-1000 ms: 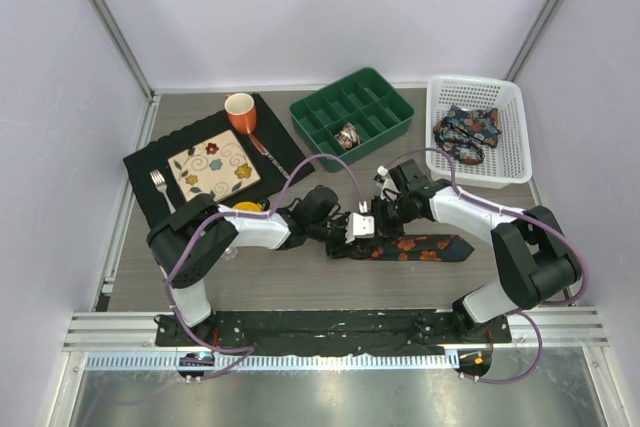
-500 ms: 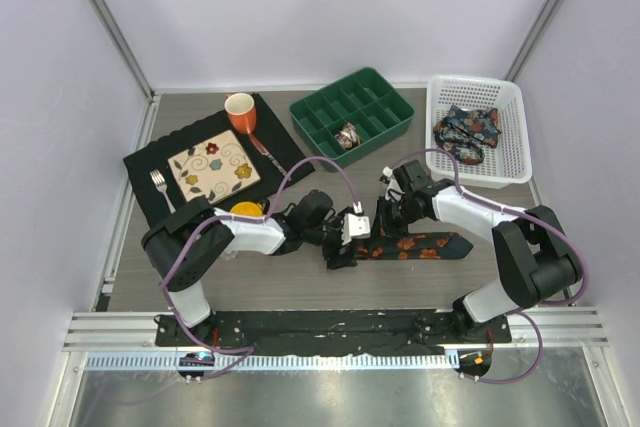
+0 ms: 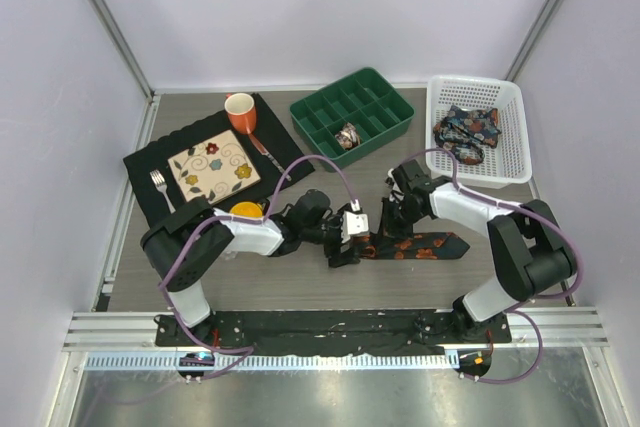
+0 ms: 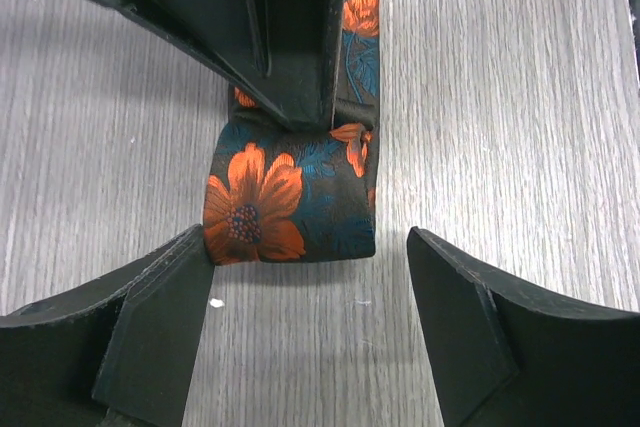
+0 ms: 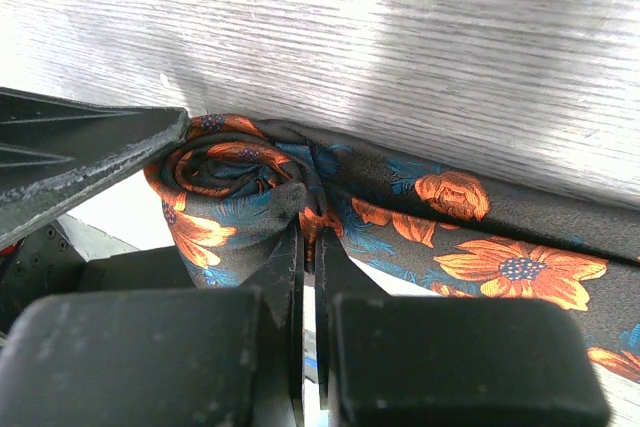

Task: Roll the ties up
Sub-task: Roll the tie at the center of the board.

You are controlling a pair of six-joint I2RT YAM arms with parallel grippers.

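1. As I scan the overhead view from the left, a black rectangular placemat [image 3: 140, 162] lies on the grey wood-grain table [image 3: 250, 272]. It carries a cream square plate with a flower pattern [image 3: 213, 169], a silver fork [image 3: 158, 185] and an orange ceramic mug [image 3: 240, 112].
2. Next I see my left gripper [image 4: 305, 247] low over the table near the front centre. Its fingers are spread apart and straddle a coil of fabric. One finger sits just beside the coil's lower corner and the other stands clear of it.
3. That coil [image 4: 290, 202] is the rolled end of a dark navy fabric necktie printed with orange flowers and teal leaves [image 3: 420, 245]. A large orange bloom with a dark centre faces up on it. From the coil the strip runs flat to the right, ending in a point.
4. My right gripper [image 5: 308, 232] has its fingers pressed together on a fold of the necktie at the coil, whose spiral layers show in its wrist camera.
5. Further back, a green plastic compartment tray [image 3: 375, 97] holds a small rolled tie [image 3: 348, 135] in one front compartment.
6. At the far right, a white plastic basket [image 3: 505, 152] holds a bundle of dark multicoloured ties [image 3: 465, 130].
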